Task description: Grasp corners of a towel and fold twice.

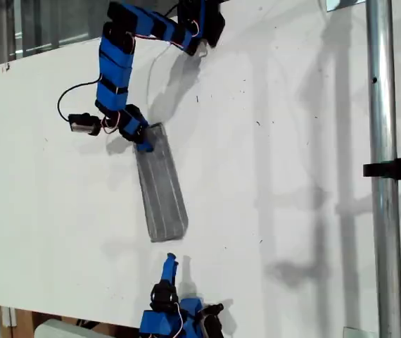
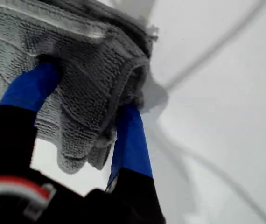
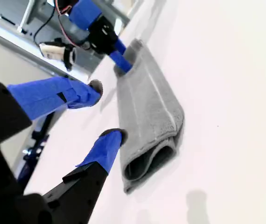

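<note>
— How is the fold looking from the exterior view?

— The towel (image 1: 162,189) is lying as a narrow strip on the table (image 1: 292,176); both folds look done.

— And the wrist views?

— My first gripper (image 2: 84,100) is closing on bunched layers at one end. My second gripper (image 3: 108,109) is hanging spread and empty beside the other end.

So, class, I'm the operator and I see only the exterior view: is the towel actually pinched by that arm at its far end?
Observer: Not yet. The first wrist view shows my first gripper closing on the towel, with bunched layers between its fingers.
Operator: And the near end?
Observer: The second wrist view shows a looped fold there, layers open like a tube.
Operator: Is the other gripper holding it?
Observer: No. My second gripper is open, beside the towel.
</note>
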